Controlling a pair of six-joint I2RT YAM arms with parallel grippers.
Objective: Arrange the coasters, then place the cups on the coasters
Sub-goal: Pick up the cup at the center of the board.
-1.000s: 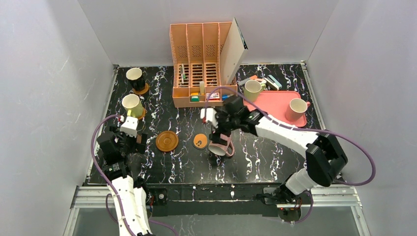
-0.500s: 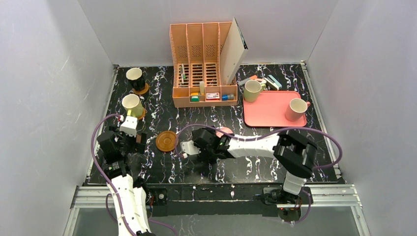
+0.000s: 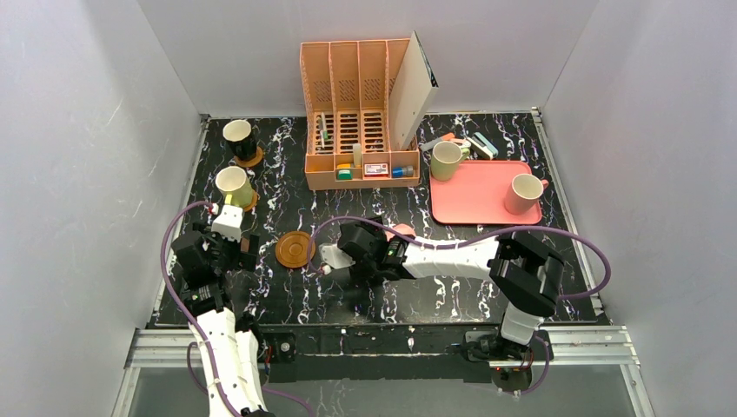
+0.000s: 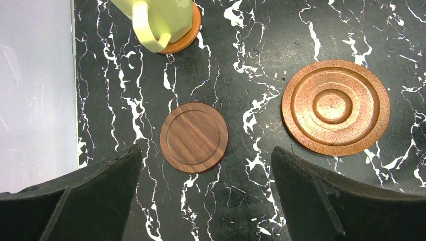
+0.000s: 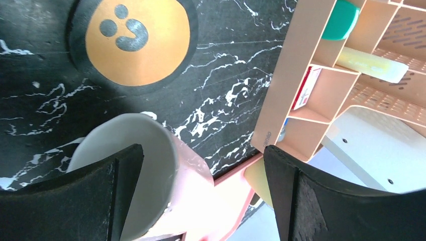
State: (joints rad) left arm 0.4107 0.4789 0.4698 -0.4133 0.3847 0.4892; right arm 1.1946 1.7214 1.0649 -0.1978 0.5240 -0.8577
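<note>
The black cup [image 3: 238, 135] and the yellow cup [image 3: 233, 184] each stand on an orange-brown coaster [image 3: 252, 158] at the far left. My left gripper [image 4: 206, 153] hangs open over the dark brown coaster [image 4: 194, 137], and the ringed wooden coaster [image 4: 335, 106] lies to its right. Low over the table, my right gripper [image 5: 201, 150] is open. The pink cup [image 5: 166, 191] is tilted with its mouth toward me, against the left finger and apart from the right one. The orange coaster with dark marks [image 5: 136, 41] lies just beyond. The olive green cup [image 3: 447, 160] and a pale cup [image 3: 524, 193] are at the pink tray [image 3: 474, 198].
An orange desk organizer [image 3: 358, 122] with small items and a white board leaning on it stands at the back centre. Pens and small stationery lie behind the tray. Grey walls close in the table on three sides.
My right arm has swung down and to the left, from above the pink cup to low over the table, with little movement in the last half second. The left arm has not moved.
</note>
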